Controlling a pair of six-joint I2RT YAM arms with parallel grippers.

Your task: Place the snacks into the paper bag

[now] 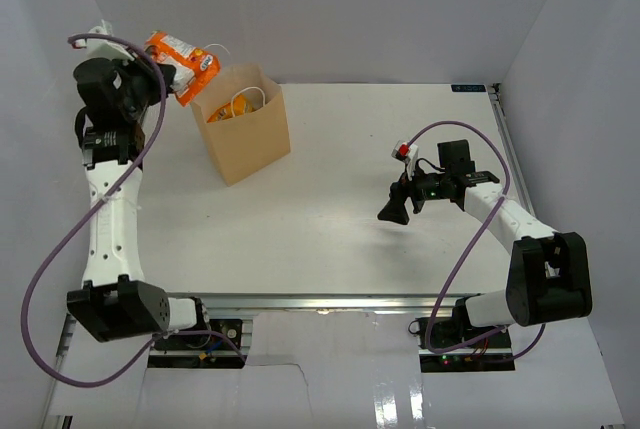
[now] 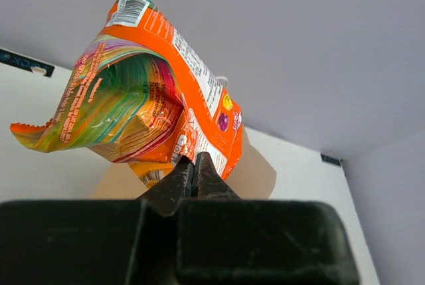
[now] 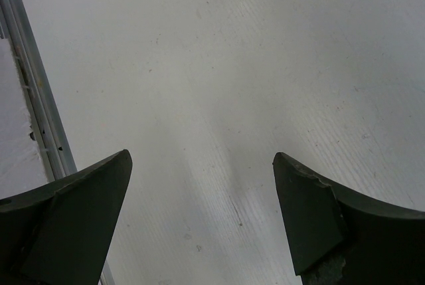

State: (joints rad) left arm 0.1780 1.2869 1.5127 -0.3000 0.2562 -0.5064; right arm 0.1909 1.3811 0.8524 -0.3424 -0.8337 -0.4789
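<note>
The left gripper [image 1: 175, 77] is squeezed tight on the bottom edge of an orange snack packet [image 1: 182, 57] and holds it up in the air at the far left. The paper bag [image 1: 250, 139] stands on the table [image 1: 360, 149], just to the right of the packet and a little nearer. The bag's top is open, and I can see something orange and yellow inside. The packet's long side points across toward the bag's mouth, but most of the packet hangs outside the left rim. I think it has to go a bit more to the right before it can drop in. The right gripper [image 1: 392, 211] is wide open and holds nothing. It hovers over the bare table, well apart from the bag, so the left arm is much closer.
</note>
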